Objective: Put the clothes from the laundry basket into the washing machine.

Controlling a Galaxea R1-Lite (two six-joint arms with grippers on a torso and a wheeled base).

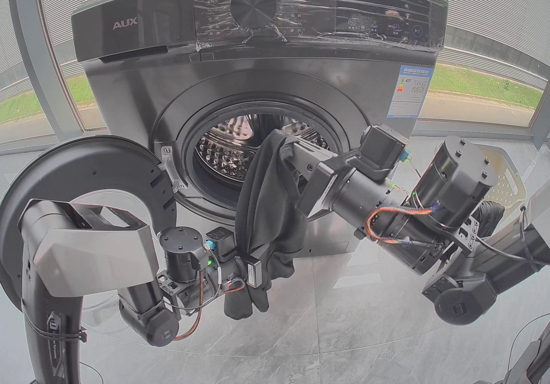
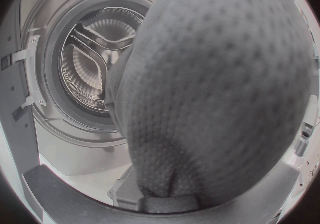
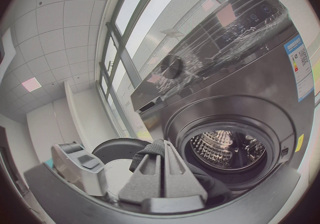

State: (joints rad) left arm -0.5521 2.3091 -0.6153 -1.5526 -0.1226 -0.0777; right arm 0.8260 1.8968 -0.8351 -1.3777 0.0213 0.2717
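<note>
Head view: a dark garment (image 1: 269, 202) is clamped by the raised right gripper (image 1: 289, 146) before the washing machine (image 1: 172, 76) opening. The left gripper (image 1: 259, 272), lower, is closing on the same garment.

A dark garment (image 1: 268, 213) hangs from the right gripper (image 1: 293, 146) before the washing machine (image 1: 143, 87).

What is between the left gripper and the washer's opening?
The dark garment hangs there, partly hiding the opening in the left wrist view.
</note>
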